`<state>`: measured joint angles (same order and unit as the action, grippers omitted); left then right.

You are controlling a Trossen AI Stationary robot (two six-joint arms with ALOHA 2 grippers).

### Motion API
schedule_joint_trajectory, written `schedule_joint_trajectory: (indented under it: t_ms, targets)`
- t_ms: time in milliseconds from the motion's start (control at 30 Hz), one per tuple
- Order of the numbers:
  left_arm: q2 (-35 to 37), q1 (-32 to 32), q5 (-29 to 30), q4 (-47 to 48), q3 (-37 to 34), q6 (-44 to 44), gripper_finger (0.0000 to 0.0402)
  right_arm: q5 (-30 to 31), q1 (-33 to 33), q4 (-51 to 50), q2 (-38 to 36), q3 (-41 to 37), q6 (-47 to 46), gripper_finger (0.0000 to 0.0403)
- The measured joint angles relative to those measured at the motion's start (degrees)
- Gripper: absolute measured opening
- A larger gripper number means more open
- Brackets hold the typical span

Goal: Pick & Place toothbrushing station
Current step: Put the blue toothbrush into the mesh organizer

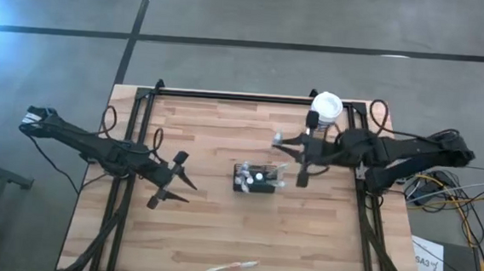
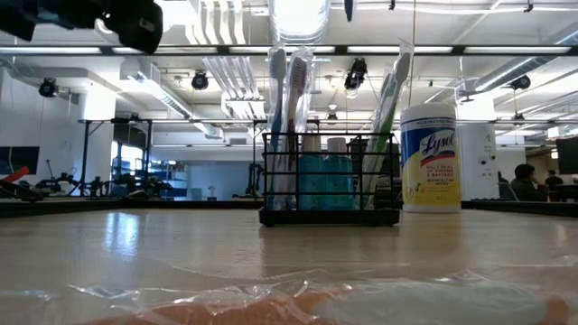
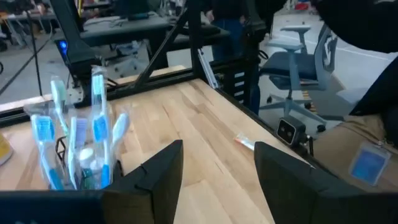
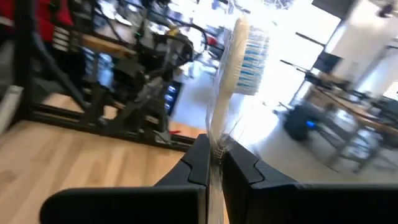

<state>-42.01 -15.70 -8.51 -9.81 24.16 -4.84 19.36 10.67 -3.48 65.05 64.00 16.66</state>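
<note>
Jaws, right: right gripper [image 4: 213, 163] pinched tight on a wrapped white toothbrush with blue bristles [image 4: 231, 81], its head sticking up past the tips.
Jaws, left: left gripper [image 1: 170, 181] half open, nothing between the fingers [image 3: 163, 171].
Right arm: reaching in from the worktop's right edge, hovering just beside the station.
Left arm: stretched in from the left side, tips aimed toward the centre.
Station: small black wire-frame toothbrushing station [image 1: 254, 178] sits mid-worktop, packed with brushes and bottles.
Nearby: white-lidded yellow-labelled cylindrical canister [image 2: 431, 157] behind it; another wrapped toothbrush [image 1: 231, 267] lies near the front edge of the pale wooden worktop [image 1: 218, 228].
</note>
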Motion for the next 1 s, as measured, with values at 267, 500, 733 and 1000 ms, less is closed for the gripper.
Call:
schedule_joint_trajectory:
  t_ms: [267, 500, 733, 1000]
  targets:
    - [4.94, 0.0, -0.02, -5.91, -7.29, -0.87, 0.0202, -27.02, -16.37, 8.05, -8.33, -16.2, -0.62, 0.0013]
    - [6.6, 0.0, -0.02, -6.72, -8.48, -0.76, 0.0201, -39.7, -26.99, 21.38, -7.47, -27.85, -2.46, 0.0013]
    - [6.59, 0.0, -0.02, -6.76, -8.48, -0.9, 0.0201, -46.17, -29.33, 31.97, -2.85, -33.66, -7.01, 0.0013]
    - [6.59, 0.0, -0.02, -7.29, -8.48, -1.7, 0.0202, -49.3, -28.06, 39.6, 3.02, -35.68, -11.6, 0.0013]
